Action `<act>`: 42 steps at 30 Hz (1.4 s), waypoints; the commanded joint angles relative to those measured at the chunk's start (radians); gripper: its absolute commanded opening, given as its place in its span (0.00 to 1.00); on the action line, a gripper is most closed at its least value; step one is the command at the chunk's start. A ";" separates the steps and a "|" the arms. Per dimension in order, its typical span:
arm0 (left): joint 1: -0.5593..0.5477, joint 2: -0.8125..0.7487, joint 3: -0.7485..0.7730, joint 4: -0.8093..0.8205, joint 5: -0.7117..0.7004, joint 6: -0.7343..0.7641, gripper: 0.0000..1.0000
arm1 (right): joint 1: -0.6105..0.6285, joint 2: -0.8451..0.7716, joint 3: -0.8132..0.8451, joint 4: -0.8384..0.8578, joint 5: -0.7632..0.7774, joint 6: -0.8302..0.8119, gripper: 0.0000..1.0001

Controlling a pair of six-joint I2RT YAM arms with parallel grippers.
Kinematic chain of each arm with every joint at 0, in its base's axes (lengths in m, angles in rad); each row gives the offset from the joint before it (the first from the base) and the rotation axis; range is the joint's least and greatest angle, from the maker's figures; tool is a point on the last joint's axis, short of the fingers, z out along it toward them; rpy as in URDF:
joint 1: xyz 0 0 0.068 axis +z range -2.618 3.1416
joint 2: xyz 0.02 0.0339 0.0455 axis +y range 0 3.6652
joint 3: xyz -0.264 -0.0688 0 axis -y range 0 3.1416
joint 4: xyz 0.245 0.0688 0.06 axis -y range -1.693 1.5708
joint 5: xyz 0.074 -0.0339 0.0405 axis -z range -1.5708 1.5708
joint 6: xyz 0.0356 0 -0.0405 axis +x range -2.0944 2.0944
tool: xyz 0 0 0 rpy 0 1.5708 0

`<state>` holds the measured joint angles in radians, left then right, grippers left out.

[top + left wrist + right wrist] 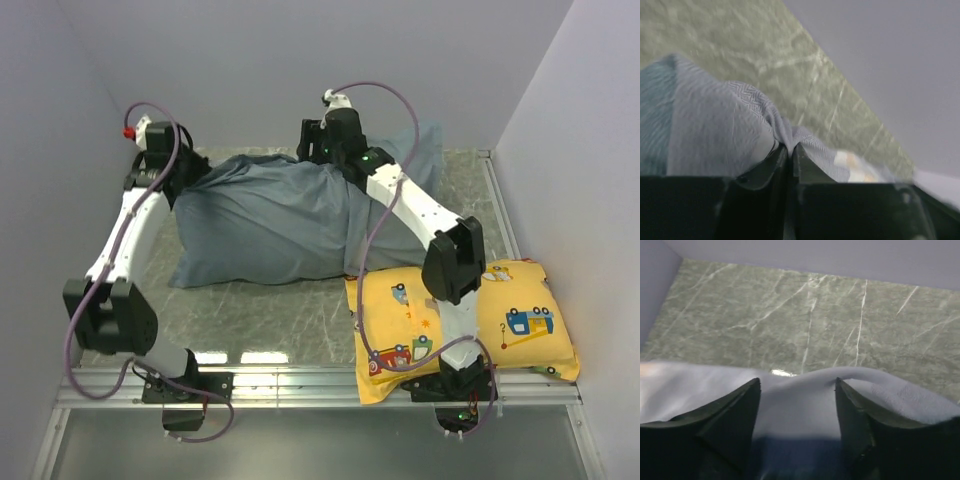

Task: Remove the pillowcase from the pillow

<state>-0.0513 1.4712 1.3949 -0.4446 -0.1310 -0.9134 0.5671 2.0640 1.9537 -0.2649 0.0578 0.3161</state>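
Green-grey marbled tabletop (260, 310) is seen enclosed by pale lilac walls (300, 60), and most of its far half is taken up by the pillowcase (270, 215), a plump blue-grey bundle lying lengthwise across it. The left gripper (789, 149) is found at the bundle's left end, near the far left corner. Its two fingers are pressed together with a gathered fold of the herringbone fabric pinched between them, and the rest of the cover spreads away from the fingertips, towards the right arm. The right gripper (797, 382) is set on the far upper edge of the cover with its jaws spread wide. A smooth ridge of fabric lies between and just beyond the fingertips, though contact with the pads cannot be made out. The pillow is hidden by the cover. A yellow vehicle-print pillow (520, 300) is seen well back from the right gripper, beside that arm's base.
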 commanded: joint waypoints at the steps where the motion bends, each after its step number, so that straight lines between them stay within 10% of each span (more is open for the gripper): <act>1: 0.048 0.107 0.195 0.024 -0.050 0.051 0.20 | 0.007 -0.162 0.025 -0.039 0.005 -0.028 0.77; 9: 0.048 0.138 0.309 0.060 0.002 0.136 0.74 | -0.021 -0.405 -0.158 0.003 0.140 -0.031 0.84; 18: -0.148 0.104 0.355 0.069 -0.007 0.255 0.82 | -0.133 -0.603 -0.551 0.030 0.260 0.057 0.90; 27: -0.499 0.384 0.514 0.044 -0.050 0.310 0.87 | -0.286 -0.507 -0.783 0.193 -0.048 0.202 0.90; 32: -0.597 0.547 0.651 -0.051 -0.113 0.350 0.87 | -0.280 -0.467 -0.881 0.300 -0.219 0.261 0.61; 36: -0.634 0.589 0.662 -0.101 -0.226 0.370 0.86 | -0.266 -0.463 -0.950 0.337 -0.219 0.285 0.11; 42: -0.674 0.597 0.647 -0.160 -0.383 0.416 0.67 | -0.266 -0.464 -0.961 0.336 -0.188 0.299 0.00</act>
<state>-0.7162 2.0945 2.0079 -0.5293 -0.4114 -0.5339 0.2790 1.5959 1.0065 0.0528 -0.0990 0.5869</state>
